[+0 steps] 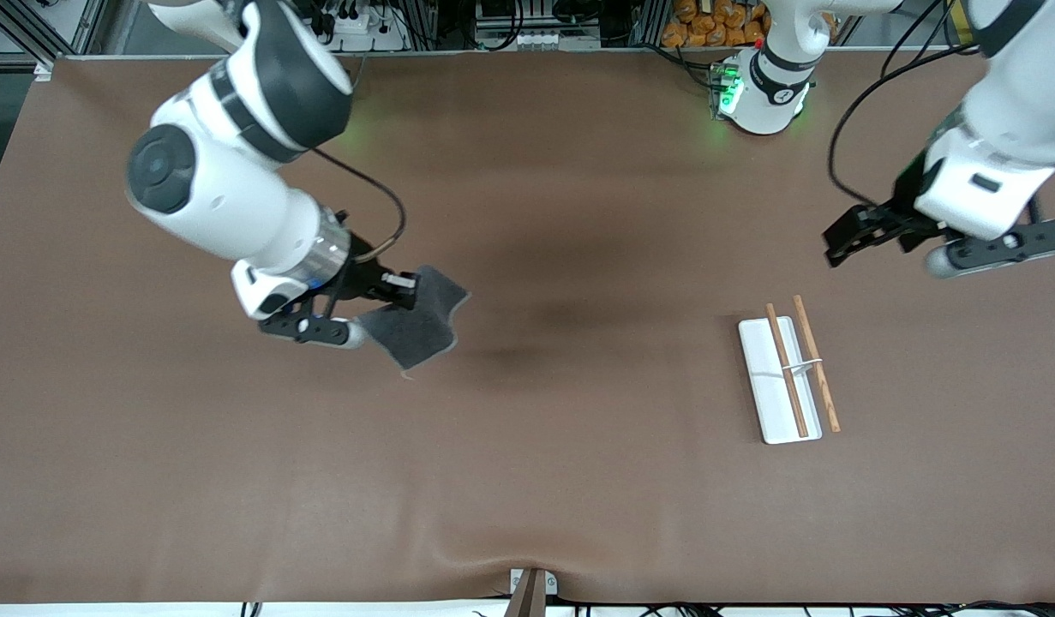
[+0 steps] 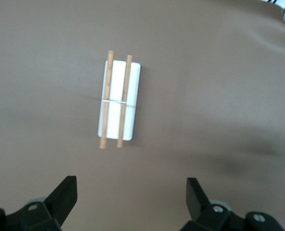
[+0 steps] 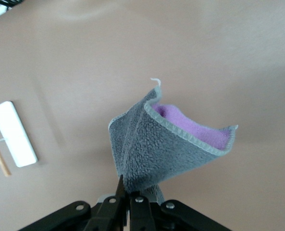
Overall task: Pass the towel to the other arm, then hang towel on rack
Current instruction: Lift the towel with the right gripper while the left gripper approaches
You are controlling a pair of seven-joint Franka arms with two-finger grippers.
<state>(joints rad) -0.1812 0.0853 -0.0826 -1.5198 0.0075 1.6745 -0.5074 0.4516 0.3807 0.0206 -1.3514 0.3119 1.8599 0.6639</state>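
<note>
The towel [image 1: 417, 319] is a dark grey fuzzy cloth that hangs in the air over the table toward the right arm's end. My right gripper [image 1: 400, 291] is shut on one corner of it. In the right wrist view the towel [image 3: 164, 147] folds open above the gripper [image 3: 130, 191] and shows a purple inner face and a light stitched edge. The rack [image 1: 788, 368] lies on the table toward the left arm's end, a white base with two brown rods. My left gripper [image 1: 870, 236] is open and holds nothing, up over the bare table near the rack [image 2: 119, 102]; its fingers [image 2: 65, 192] stand wide apart.
A brown mat [image 1: 578, 471] covers the whole table. The left arm's base [image 1: 763, 90] glows green at the table's edge by the robots. A small clamp [image 1: 529, 591] sits at the edge nearest the front camera. The rack's white base [image 3: 13, 139] also shows in the right wrist view.
</note>
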